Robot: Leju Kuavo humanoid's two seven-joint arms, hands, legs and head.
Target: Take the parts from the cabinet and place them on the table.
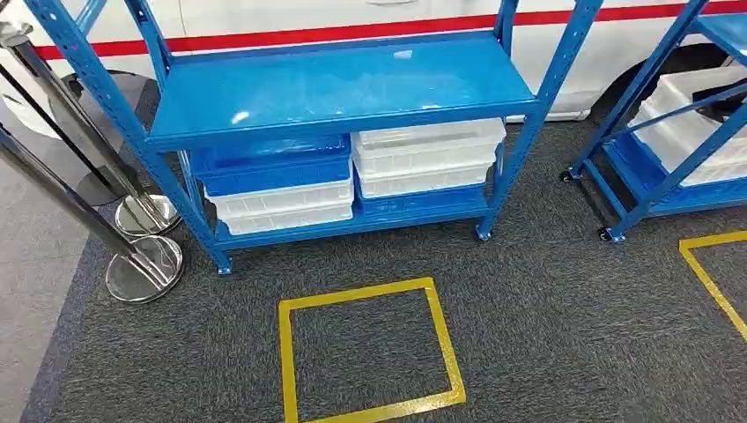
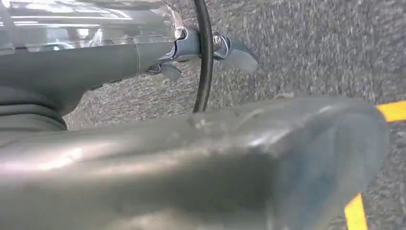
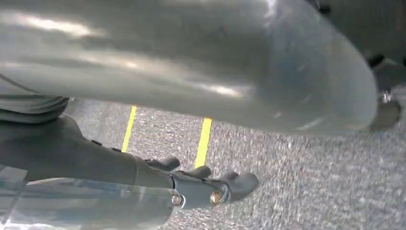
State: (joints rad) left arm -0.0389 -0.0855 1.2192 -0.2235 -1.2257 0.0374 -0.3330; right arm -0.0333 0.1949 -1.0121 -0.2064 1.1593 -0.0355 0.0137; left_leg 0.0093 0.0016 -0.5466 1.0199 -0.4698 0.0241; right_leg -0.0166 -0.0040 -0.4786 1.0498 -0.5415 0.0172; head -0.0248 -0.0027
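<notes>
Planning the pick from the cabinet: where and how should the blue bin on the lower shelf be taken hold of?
Grip the blue bin by its front rim, coming from the open front of the blue cabinet. It sits on top of the stacked white bins, close under the upper shelf, so there is little room from above, and the white bins crowd one side. Probably slide it out forward first.

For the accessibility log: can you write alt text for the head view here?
A blue metal rack stands on dark grey carpet, its lower shelf holding stacked white bins and a blue bin. A yellow tape square marks the floor in front. Chrome posts stand at left, a second blue rack at right.
</notes>
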